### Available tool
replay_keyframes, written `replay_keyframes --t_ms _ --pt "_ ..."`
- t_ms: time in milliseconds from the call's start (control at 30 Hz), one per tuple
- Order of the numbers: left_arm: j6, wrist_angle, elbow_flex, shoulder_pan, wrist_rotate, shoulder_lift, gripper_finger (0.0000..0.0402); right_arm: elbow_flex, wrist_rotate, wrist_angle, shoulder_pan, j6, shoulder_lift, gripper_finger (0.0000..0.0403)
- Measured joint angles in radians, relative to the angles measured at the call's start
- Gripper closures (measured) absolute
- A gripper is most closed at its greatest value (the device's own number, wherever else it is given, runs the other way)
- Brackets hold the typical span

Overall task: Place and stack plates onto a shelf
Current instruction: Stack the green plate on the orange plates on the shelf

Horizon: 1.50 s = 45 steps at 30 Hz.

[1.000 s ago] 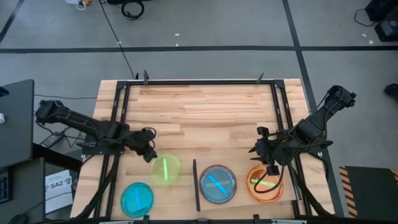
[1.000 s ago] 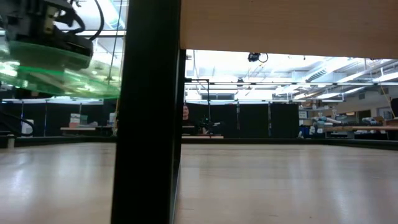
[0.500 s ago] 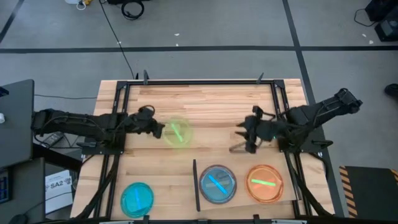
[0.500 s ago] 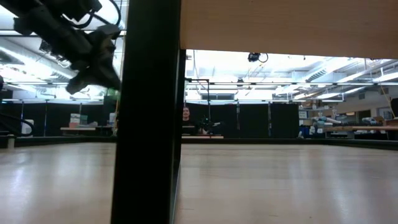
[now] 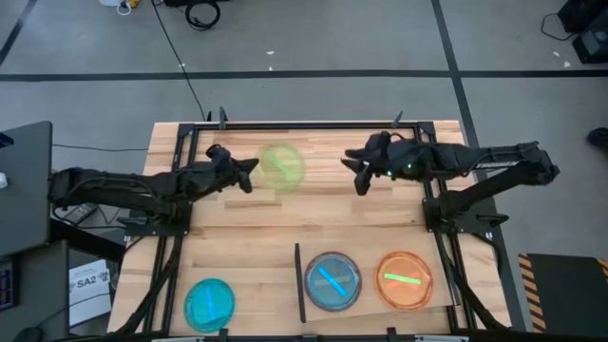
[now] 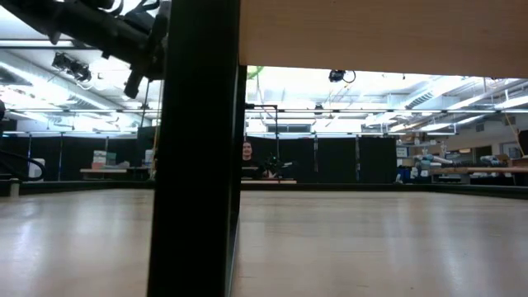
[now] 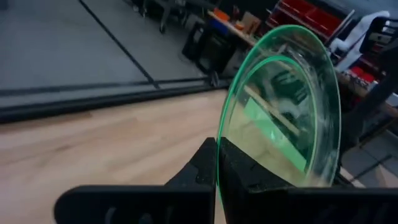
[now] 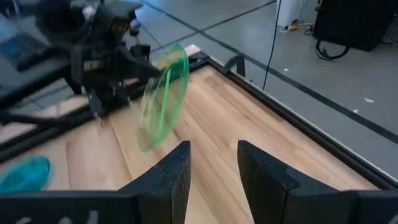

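My left gripper [image 5: 249, 172] is clamped on the rim of the green plate [image 5: 281, 165], which stands tilted up on edge between the fingers, as my left wrist view shows [image 7: 280, 112]. A second ago I was lifting this plate from the near side of the table beside the blue plate [image 5: 209, 304]; now I hold it up over the far middle of the tabletop [image 5: 313, 204]. My right gripper [image 5: 359, 174] has come away from the orange plate [image 5: 405, 279], jaws parted and empty, and now faces the green plate from just beside it. To my mind that looks like a hand-over across the middle, so the right arm can take the green plate toward the shelf [image 5: 432, 304]. Counting what I can see: four plates, namely one green in my grip, one blue on the near left of the table, one grey-blue plate [image 5: 332, 279] and one orange, the last two lying side by side on the shelf, right of its black strip [image 5: 299, 283]. One shelf, two grippers.
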Motion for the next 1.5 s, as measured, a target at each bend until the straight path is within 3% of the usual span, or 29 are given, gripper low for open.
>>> replay_keyframes --t_ms 433,700,1233,1500 --pt "0.068 0.433 0.0 -0.002 -0.027 0.278 0.0393 0.0 -0.029 0.125 -0.084 0.002 0.01 0.0265" --pt "0.035 0.605 0.0 -0.009 -0.025 0.433 0.0393 0.0 -0.03 0.203 -0.084 0.028 0.123 0.0265" --pt "0.036 0.613 0.0 -0.009 -0.025 0.46 0.0393 0.0 -0.018 0.299 -0.123 -0.032 0.292 0.0267" --pt "0.039 0.609 0.0 -0.009 -0.025 0.46 0.0393 0.0 -0.017 0.296 -0.135 -0.033 0.297 0.0302"
